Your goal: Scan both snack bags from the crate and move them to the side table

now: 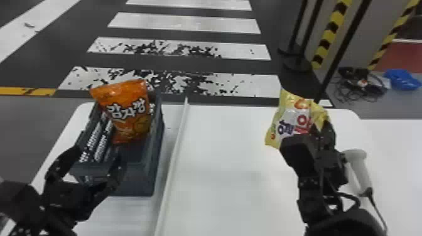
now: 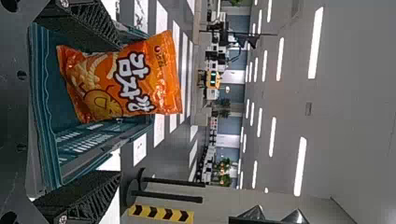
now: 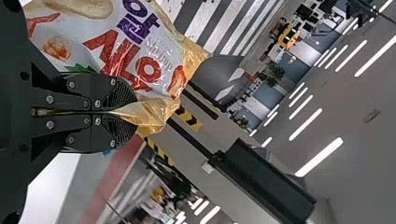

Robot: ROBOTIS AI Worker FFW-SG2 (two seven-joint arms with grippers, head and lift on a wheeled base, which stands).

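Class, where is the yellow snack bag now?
The yellow snack bag is on the robot's right side in the head view, left of the white scanner, pinched in the right end effector.

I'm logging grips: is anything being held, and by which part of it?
The right black two-fingered claw pinches the shiny yellow-and-white snack bag by a yellow outer edge. The left claw is open, holding nothing.

Looked like a lg. indoor lab or test hall, exact type unclear. Had worn crosswalk stripes (image 1: 183, 24) on dk. flr. (image 1: 47, 62), blk./yel. hazard tape (image 1: 330, 31) by a gray wall (image 1: 370, 31), loose cables (image 1: 361, 86). Showed rows of ceiling lights (image 2: 315, 42), w/ equip. (image 2: 213, 79) & plants (image 2: 225, 171) farther back. Incl. white tabletop (image 1: 226, 175) w/ handheld scanner (image 1: 358, 161).
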